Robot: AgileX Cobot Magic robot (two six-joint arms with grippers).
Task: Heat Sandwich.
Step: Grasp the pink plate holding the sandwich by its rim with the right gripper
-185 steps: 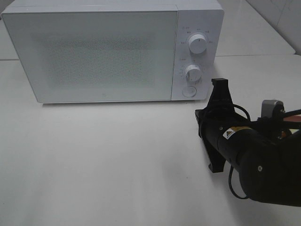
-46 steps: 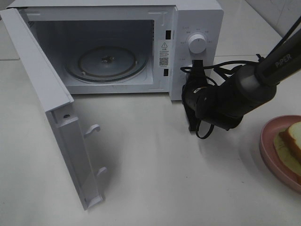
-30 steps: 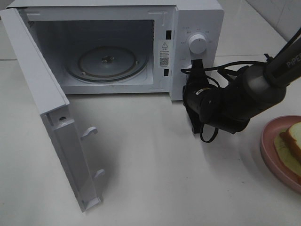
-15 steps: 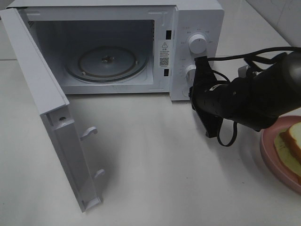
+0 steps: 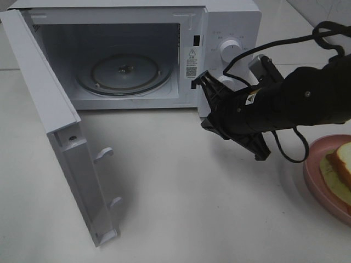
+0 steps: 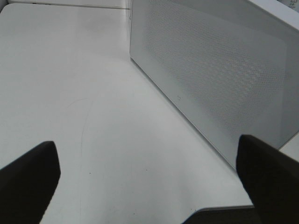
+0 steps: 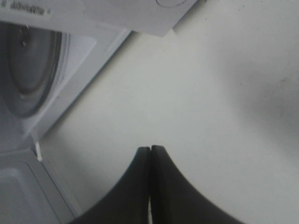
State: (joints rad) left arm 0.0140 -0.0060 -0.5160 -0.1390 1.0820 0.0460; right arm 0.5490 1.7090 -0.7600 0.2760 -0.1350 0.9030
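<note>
Sandwich (image 5: 341,163) on plate (image 5: 313,171); right end effector (image 7: 150,149) closed, empty, beside microwave (image 5: 233,16); left end effector (image 6: 148,163) wide, empty.

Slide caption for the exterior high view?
Microwave door open, glass turntable exposed; right tool near the control panel; sandwich on pink plate at right.

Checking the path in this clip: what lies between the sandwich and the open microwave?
In the high view, only the right arm with its shut pincer hangs between the sandwich and the microwave. The table beneath is bare.
</note>
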